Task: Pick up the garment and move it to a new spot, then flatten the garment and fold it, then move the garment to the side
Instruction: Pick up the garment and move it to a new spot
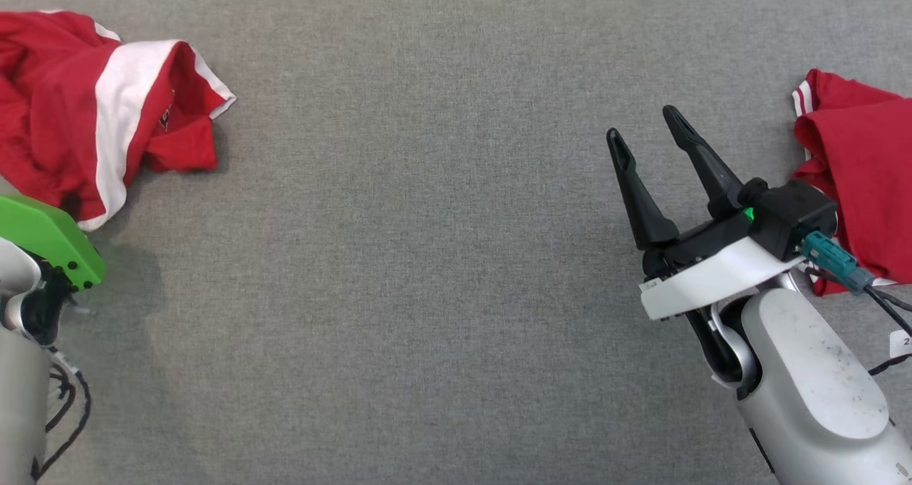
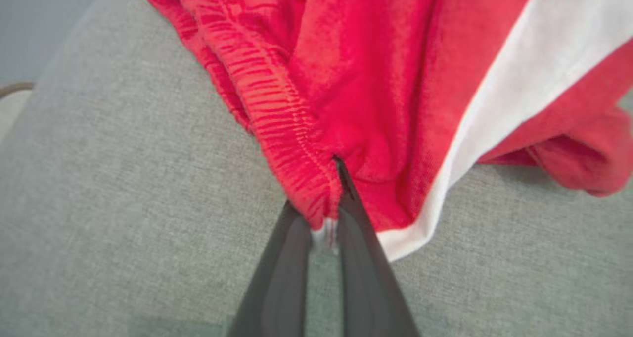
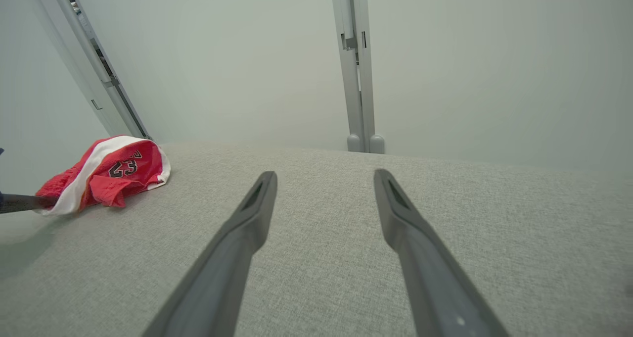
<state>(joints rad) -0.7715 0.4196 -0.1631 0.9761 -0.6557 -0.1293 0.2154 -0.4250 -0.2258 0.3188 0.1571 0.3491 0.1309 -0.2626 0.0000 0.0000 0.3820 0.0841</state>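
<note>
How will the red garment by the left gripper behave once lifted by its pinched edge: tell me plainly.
Likely floppy: the garment lies crumpled in soft folds, so it should drape and hang from the left gripper. Probably light, being thin knit cloth. The gathered waistband pinched there looks bunched, so the hold seems unlikely to slip.

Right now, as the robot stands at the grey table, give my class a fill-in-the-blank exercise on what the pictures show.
1. The left gripper is ___ on the ribbed edge of the red garment.
2. The jaws of the right gripper stand ___ over the grey surface.
3. The garment's broad stripe is ___.
4. The number printed on it reads ___.
Missing words: shut; open; white; 23.
</note>
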